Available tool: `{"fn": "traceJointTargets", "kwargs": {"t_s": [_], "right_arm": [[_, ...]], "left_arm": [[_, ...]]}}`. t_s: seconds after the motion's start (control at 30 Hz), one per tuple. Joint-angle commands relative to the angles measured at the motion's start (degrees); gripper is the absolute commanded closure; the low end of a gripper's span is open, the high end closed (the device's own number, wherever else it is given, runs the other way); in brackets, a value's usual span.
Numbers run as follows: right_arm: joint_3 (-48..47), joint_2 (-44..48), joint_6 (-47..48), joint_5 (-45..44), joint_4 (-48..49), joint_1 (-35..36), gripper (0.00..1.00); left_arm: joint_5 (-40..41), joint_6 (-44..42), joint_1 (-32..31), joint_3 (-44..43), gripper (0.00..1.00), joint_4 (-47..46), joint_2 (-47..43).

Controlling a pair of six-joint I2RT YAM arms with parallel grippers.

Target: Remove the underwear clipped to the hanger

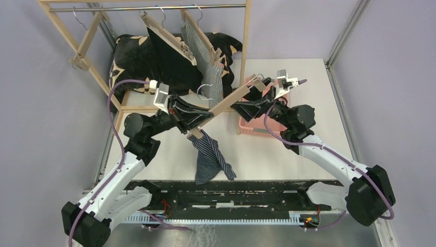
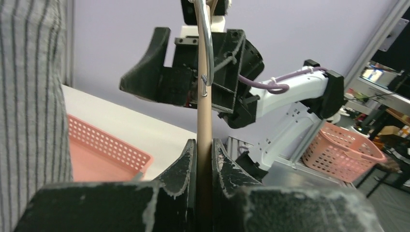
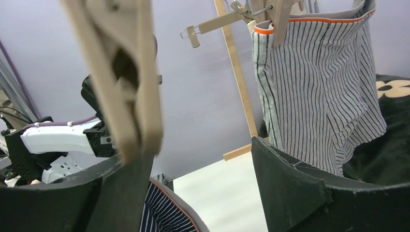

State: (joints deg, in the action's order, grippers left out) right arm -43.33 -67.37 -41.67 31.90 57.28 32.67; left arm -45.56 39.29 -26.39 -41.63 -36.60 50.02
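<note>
Mid-table: hanger [image 1: 226, 105] slants 7 to 1 o'clock, barring the way between my arms. At its 1 o'clock end a clip [image 3: 125, 82] stands inside my right gripper [image 3: 203, 159], hard by one finger. The navy shorts [image 1: 211, 157] dangle off the 7 o'clock end. From 10 to 12 the rack [image 1: 248, 36], pinstriped shorts [image 1: 211, 72] and cushion [image 1: 139, 56] wall me off. A pink basket [image 1: 247, 128] sits at 2 o'clock. Bare table [image 1: 257, 159] at 5 o'clock, free passage

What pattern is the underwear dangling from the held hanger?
The underwear is navy with thin pale stripes; top view shows it best.
</note>
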Motion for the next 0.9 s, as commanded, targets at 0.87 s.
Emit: {"fn": "traceJointTargets", "kwargs": {"t_s": [0.87], "right_arm": [[-6.40, -1.03, 1.98, 2.22, 4.49, 3.12, 0.20]], "left_arm": [[6.54, -3.28, -1.35, -1.13, 0.97, -4.31, 0.36]]}}
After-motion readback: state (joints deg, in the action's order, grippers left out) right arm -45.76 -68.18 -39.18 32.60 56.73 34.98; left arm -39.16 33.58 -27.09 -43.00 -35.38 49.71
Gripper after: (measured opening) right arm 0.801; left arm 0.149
